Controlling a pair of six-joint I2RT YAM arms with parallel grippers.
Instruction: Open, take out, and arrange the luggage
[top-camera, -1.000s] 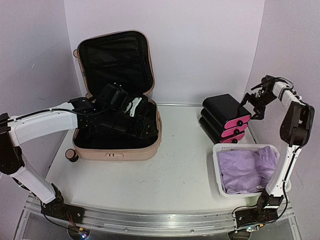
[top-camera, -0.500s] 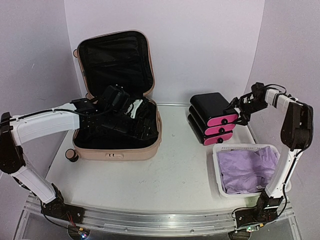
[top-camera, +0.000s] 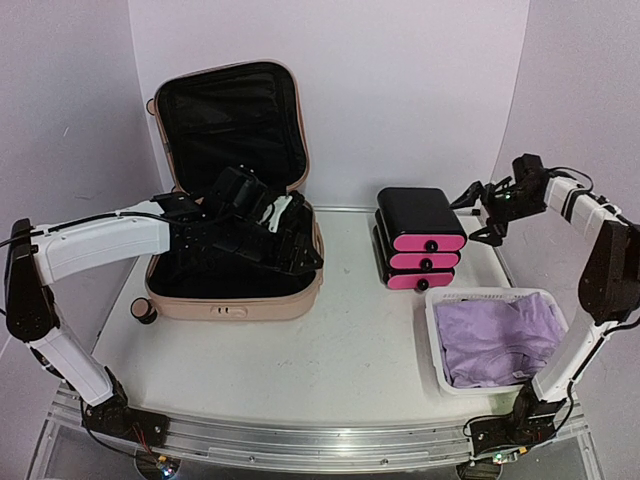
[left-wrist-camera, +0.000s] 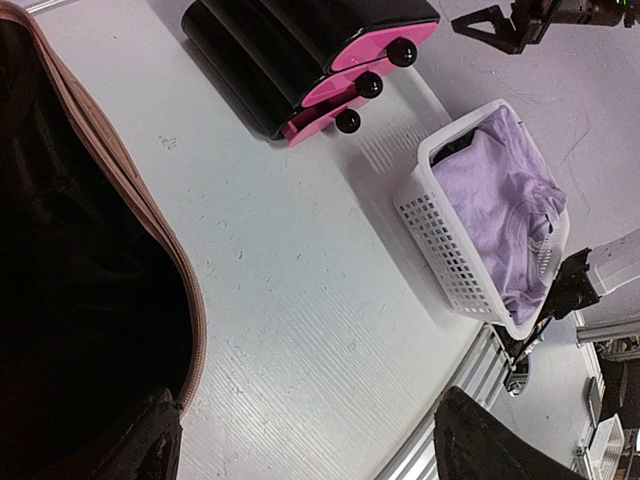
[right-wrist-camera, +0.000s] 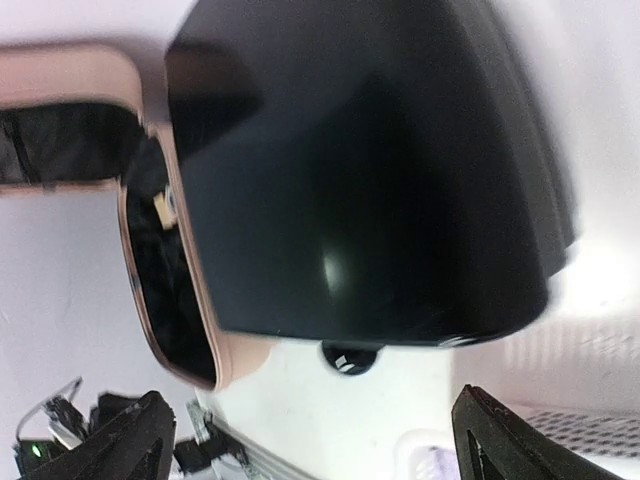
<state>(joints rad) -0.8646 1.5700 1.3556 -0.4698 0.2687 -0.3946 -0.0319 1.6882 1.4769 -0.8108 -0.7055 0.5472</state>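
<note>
Left hand (top-camera: 288, 243), spread wide, over open luggage (top-camera: 235, 300); lid upright behind, long side crosswise.

White table (top-camera: 350, 350), open pink luggage (top-camera: 235, 305), black-pink drawer box (top-camera: 415, 208), white basket (top-camera: 436, 345)

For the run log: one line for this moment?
luggage: open | left end effector: open, over luggage | right end effector: open, beside drawer box

Both alike: left arm (top-camera: 100, 248) & right arm (top-camera: 592, 212) have smooth white shell links w/ black joint housings. Thin black cable (top-camera: 90, 221) runs along left forearm; more black wiring loops nr right wrist. Both left gripper (left-wrist-camera: 315, 445) & right gripper (top-camera: 475, 217) matte black, angular fingers. Black base blocks (top-camera: 120, 415) on silver metal rail (top-camera: 320, 445).
</note>
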